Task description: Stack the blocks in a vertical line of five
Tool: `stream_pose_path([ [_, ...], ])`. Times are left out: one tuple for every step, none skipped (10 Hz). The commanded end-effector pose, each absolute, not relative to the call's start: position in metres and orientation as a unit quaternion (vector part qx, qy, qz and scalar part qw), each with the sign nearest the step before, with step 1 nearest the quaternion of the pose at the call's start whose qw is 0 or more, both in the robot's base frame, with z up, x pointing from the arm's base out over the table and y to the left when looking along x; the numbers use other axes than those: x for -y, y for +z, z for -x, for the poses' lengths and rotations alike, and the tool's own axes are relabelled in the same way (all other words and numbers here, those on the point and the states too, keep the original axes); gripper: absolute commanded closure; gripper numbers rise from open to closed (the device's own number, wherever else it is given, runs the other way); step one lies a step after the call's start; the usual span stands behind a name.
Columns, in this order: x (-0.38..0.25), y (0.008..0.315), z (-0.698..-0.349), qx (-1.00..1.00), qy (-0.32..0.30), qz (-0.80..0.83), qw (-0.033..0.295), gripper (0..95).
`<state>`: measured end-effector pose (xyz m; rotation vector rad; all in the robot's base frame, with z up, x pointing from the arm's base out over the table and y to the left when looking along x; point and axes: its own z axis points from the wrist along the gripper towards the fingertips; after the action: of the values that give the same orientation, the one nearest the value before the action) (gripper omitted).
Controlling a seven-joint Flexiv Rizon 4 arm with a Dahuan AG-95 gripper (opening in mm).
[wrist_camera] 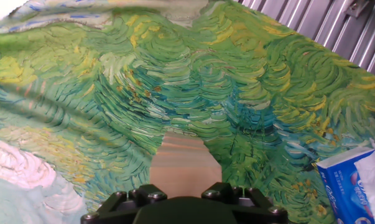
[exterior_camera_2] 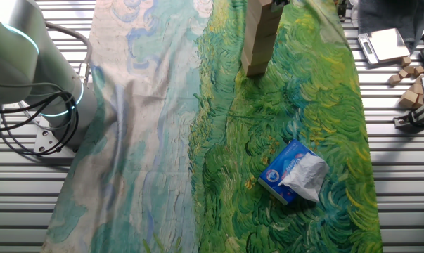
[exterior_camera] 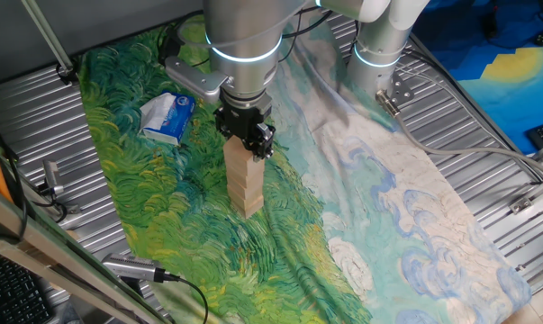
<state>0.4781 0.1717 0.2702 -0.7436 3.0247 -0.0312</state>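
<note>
The jaws [exterior_camera: 245, 144] sit straight atop the upright stack of blocks [exterior_camera: 245, 182] on the cloth-covered tabletop [exterior_camera: 388, 198], packet [exterior_camera: 167, 117] at ten o'clock; whether they grip, I cannot tell.

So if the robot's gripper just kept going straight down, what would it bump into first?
The stack of wooden blocks. The gripper points straight down right over its top, and the hand view shows a tan block face directly below. Whether it already touches the top block is unclear.
</note>
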Motion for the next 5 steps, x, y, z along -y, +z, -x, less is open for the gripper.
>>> stream_pose_path([
  [-0.1718,0.2699,-0.4779,-0.97,-0.01,0.241,0.013,38.0],
  [-0.1718,0.2699,-0.4779,-0.97,-0.009,0.243,0.013,19.0],
  [-0.1718,0.2699,-0.4779,-0.97,-0.008,0.244,0.012,19.0],
  [-0.1718,0.2699,-0.4779,-0.969,-0.007,0.245,0.012,19.0],
  [-0.1718,0.2699,-0.4779,-0.969,-0.008,0.245,0.012,19.0],
])
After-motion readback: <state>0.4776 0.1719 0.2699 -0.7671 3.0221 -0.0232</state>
